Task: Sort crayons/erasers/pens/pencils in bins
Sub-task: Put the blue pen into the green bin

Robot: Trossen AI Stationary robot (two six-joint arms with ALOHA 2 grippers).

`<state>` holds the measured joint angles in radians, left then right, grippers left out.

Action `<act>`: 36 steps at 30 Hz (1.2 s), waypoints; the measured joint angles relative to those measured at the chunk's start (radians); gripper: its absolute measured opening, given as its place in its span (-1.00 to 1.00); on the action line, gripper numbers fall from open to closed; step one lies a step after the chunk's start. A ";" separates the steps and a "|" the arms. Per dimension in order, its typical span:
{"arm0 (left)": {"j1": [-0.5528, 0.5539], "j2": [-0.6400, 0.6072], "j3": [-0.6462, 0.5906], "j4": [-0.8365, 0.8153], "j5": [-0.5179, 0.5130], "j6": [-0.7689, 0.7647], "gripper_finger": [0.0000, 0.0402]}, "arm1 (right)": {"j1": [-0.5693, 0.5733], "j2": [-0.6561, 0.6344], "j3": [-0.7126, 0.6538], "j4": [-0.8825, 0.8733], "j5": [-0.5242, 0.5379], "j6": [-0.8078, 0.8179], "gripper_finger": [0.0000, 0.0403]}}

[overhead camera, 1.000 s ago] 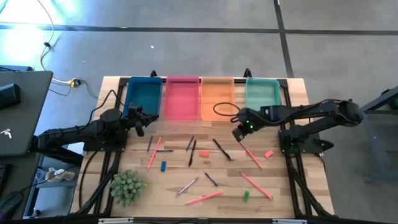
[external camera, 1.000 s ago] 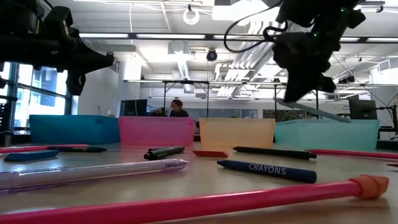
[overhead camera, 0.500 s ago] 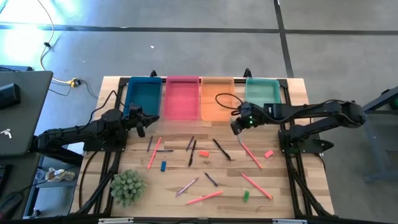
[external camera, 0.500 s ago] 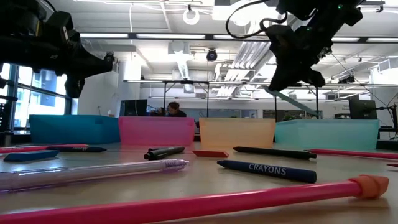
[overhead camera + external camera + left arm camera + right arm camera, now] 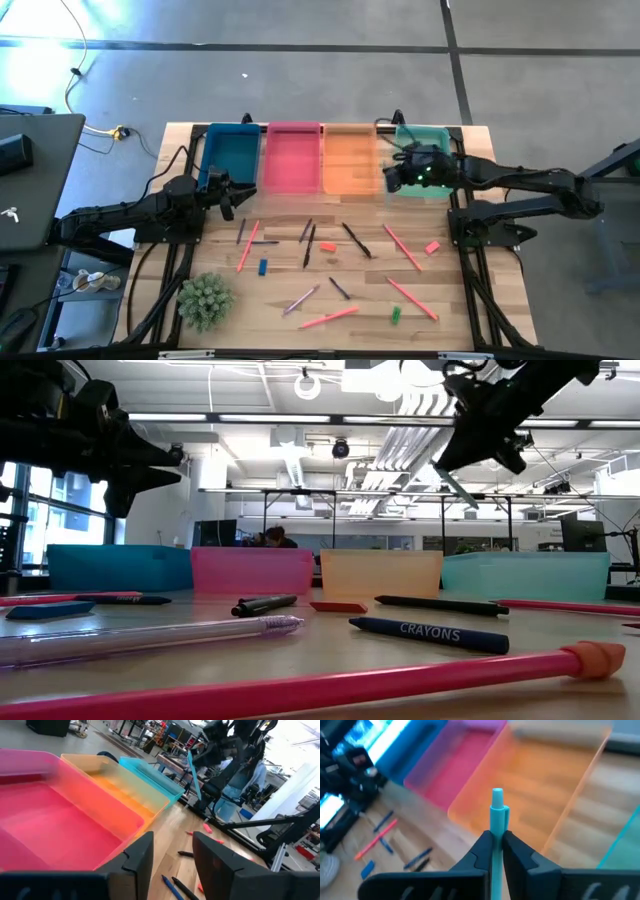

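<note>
Right gripper [image 5: 496, 851] is pinched tight on a teal pen [image 5: 497, 822], up over the orange bin [image 5: 349, 158] and teal bin [image 5: 421, 148]; left gripper [image 5: 171, 854] sits parted, empty, by the blue bin [image 5: 231, 153].

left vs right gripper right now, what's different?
Grip: the right gripper is shut on a teal pen; the left gripper is open and holds nothing.
Place: the right gripper hangs near the orange bin and teal bin; the left gripper sits in front of the blue bin, by the pink bin.
Shared: both are raised off the table, near the row of bins.
</note>
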<state>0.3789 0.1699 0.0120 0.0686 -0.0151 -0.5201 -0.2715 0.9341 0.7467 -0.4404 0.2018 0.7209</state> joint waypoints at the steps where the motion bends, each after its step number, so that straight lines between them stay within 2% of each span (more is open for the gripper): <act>1: 0.000 0.000 0.000 0.002 0.000 0.000 -0.35 | -0.012 -0.018 0.000 0.000 0.003 -0.018 -0.94; 10: 0.000 0.000 0.000 0.062 0.003 -0.043 -0.35 | -0.168 -0.128 0.000 -0.002 0.015 -0.189 -0.94; 20: 0.000 0.000 0.000 0.194 -0.050 -0.080 -0.35 | -0.350 -0.127 0.000 -0.003 0.017 -0.362 -0.94; 26: 0.000 0.000 0.000 0.191 -0.077 -0.106 -0.35 | -0.453 -0.070 0.002 -0.048 0.022 -0.416 -0.94; 36: 0.000 0.000 0.000 0.191 -0.079 -0.109 -0.35 | -0.608 0.113 0.002 -0.195 -0.064 -0.407 -0.94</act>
<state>0.3790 0.1696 0.0120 0.2592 -0.0944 -0.6289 -0.8792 1.0468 0.7483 -0.6353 0.1383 0.3140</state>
